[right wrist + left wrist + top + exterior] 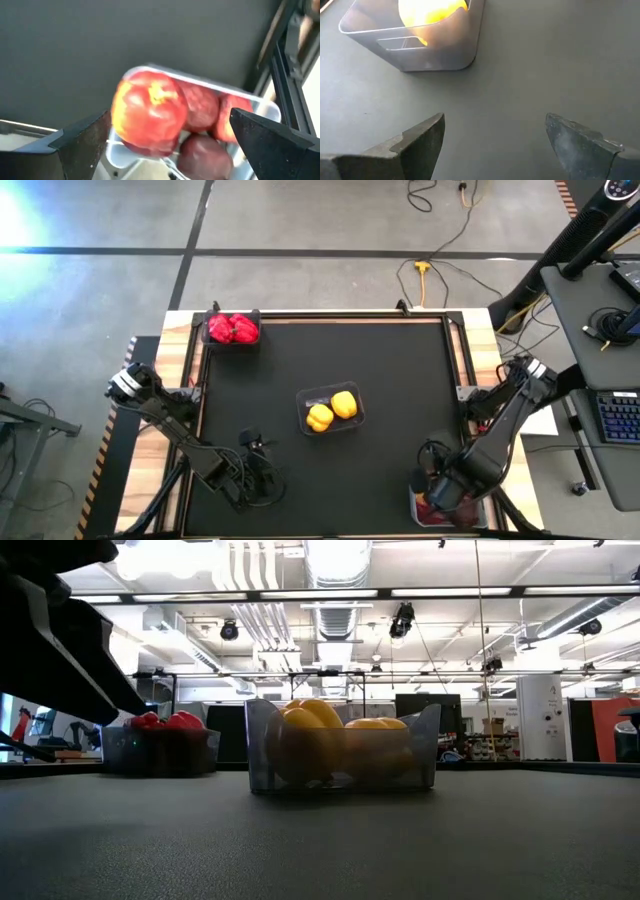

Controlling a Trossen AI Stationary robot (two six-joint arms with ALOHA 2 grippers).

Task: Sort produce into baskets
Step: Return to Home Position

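Note:
My right gripper [440, 492] is open at the table's near right corner, over a clear basket [250, 102] of dark red apples. One apple [149, 116] sits on top of the others between the fingers, close to one finger and apart from the other. My left gripper [255, 443] is open and empty low over the mat [494, 122], near-left of the middle. A clear basket [331, 409] with two yellow peppers [340, 745] stands mid-table. A dark grey basket [232, 329] with red peppers [165, 722] stands at the far left.
The black mat [400, 380] lies bare between the baskets. A black metal frame [182, 360] runs round the mat. Cables lie on the floor beyond the far edge, and a desk with a keyboard [618, 415] stands to the right.

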